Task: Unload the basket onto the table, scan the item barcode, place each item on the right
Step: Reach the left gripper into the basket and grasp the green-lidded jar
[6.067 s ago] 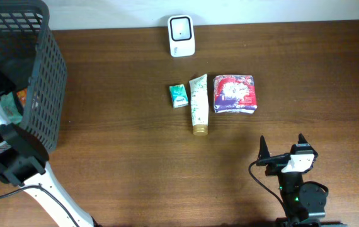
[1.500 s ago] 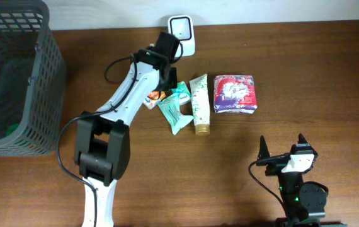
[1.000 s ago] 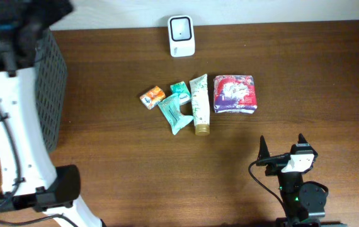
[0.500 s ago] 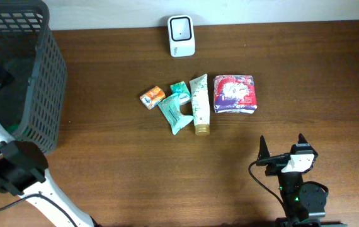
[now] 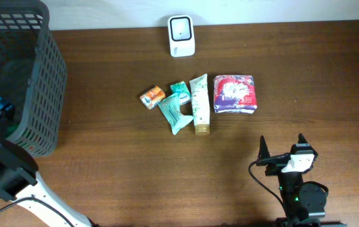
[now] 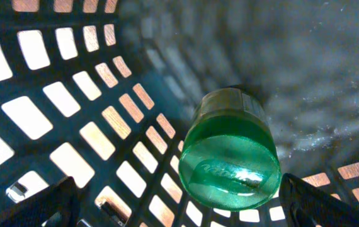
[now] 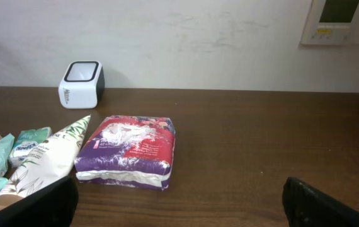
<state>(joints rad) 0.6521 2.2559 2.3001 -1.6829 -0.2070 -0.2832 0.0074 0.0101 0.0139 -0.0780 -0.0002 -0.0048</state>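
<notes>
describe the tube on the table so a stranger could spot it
Start at the white scanner at the far edge of the table; items cluster before it. The tube lies between the small green packet and the purple pack. It alone is long, leaf-printed, with a gold cap.

Glossy green plastic bottle (image 6: 230, 154) in a matt plastic basket (image 6: 72, 94).

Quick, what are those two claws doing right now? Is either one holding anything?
Left gripper: jaws open, holding nothing, over a green bottle in the basket.
Right gripper: jaws open, holding nothing.
</notes>
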